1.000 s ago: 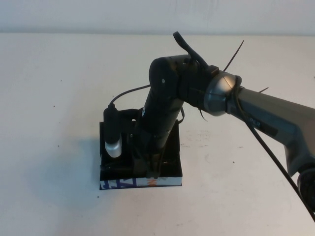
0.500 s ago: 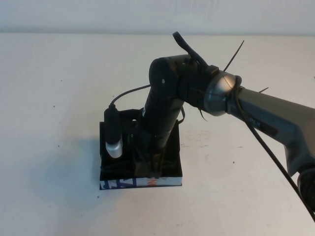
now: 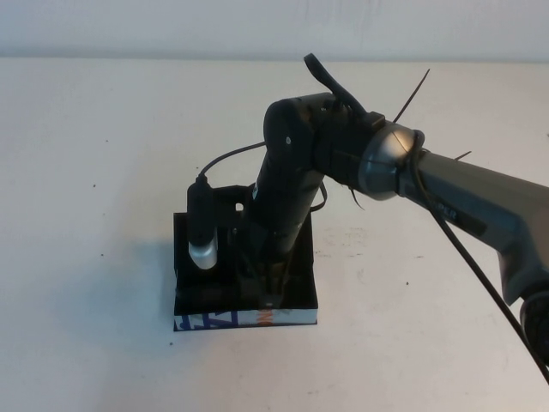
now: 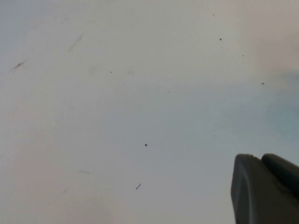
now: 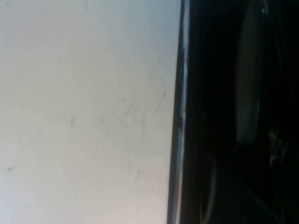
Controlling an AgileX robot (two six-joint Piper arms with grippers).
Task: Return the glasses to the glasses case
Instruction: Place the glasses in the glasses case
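Observation:
The black glasses case (image 3: pixel 296 283) lies open on the table, its blue, white and orange front edge (image 3: pixel 244 319) towards me. My right arm reaches steeply down into it, and the right gripper (image 3: pixel 264 287) sits low inside, dark against the dark lining. In the right wrist view the case's rim (image 5: pixel 180 116) runs past, and a pale reflective lens of the glasses (image 5: pixel 246 84) lies inside the case. In the high view the arm hides the glasses. My left gripper (image 4: pixel 261 186) hovers over bare table, away from the case.
The right arm's wrist camera (image 3: pixel 203 233) hangs over the left part of the case. Pale table (image 3: pixel 103 172) surrounds the case on all sides, with a wall along the far edge.
The right arm's wrist has lifted slightly and shifted a little right over the case. The case has not moved.

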